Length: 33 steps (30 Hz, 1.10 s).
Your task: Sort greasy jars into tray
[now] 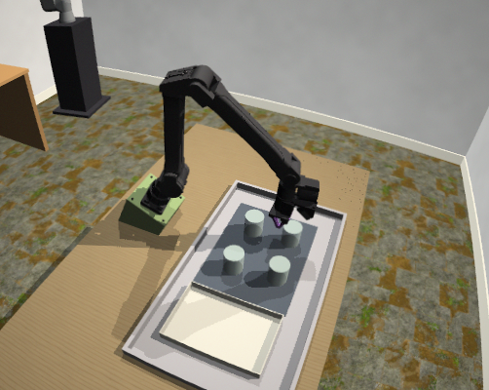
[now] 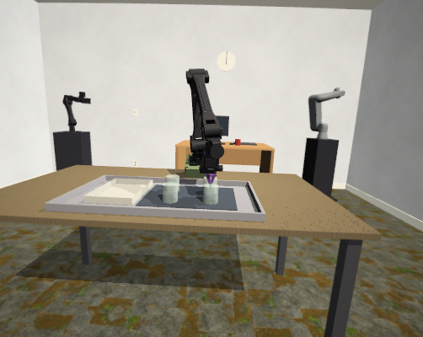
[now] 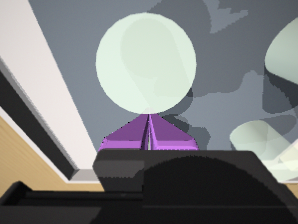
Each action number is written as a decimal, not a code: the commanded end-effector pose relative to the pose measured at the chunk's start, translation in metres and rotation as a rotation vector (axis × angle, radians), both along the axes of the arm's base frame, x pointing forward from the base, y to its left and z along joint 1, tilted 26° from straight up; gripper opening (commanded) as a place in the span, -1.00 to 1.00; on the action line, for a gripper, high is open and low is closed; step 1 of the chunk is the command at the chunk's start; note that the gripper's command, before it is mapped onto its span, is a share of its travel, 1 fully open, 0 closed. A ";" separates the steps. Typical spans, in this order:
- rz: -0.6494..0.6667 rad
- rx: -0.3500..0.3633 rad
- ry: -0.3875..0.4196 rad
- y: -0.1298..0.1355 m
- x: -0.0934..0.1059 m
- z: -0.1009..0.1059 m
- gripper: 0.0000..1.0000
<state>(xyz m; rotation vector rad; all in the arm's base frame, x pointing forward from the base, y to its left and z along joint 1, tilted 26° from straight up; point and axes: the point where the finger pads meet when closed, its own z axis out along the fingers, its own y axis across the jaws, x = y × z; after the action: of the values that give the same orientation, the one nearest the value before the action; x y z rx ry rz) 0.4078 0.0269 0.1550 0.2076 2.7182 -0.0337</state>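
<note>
Four pale green jars stand mouth down on the dark mat (image 1: 259,250): back left (image 1: 253,225), back right (image 1: 292,235) (image 2: 211,195) (image 3: 145,62), front left (image 1: 234,261) (image 3: 256,141) and front right (image 1: 279,272) (image 2: 170,193) (image 3: 288,52) in the top view. My gripper (image 1: 279,225) (image 2: 211,184) (image 3: 149,112) is shut and empty. Its purple tips are at the base-side edge of the back right jar, near its top. I cannot tell whether they touch it. The cream tray (image 1: 221,333) (image 2: 114,189) beside the mat holds no jar. Grease cannot be seen.
The steel top (image 1: 302,336) (image 2: 69,200) has a raised rim around mat and tray. The back left jar stands close to my gripper on the base side. The green arm base (image 1: 175,210) is on the wooden table (image 1: 83,292).
</note>
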 end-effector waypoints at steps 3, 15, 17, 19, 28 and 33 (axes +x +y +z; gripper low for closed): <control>0.000 0.002 -0.035 -0.003 0.020 0.018 -1.00; 0.000 0.002 -0.035 -0.003 0.021 0.019 -1.00; 0.000 0.002 -0.035 -0.003 0.022 0.019 -1.00; 0.000 0.002 -0.035 -0.003 0.022 0.019 -1.00; 0.000 0.002 -0.035 -0.003 0.023 0.020 -1.00; 0.000 0.002 -0.035 -0.003 0.023 0.020 -1.00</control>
<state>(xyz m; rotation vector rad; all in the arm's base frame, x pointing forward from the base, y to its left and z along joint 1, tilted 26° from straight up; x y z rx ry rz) 0.4084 0.0269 0.1561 0.2051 2.7236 -0.0335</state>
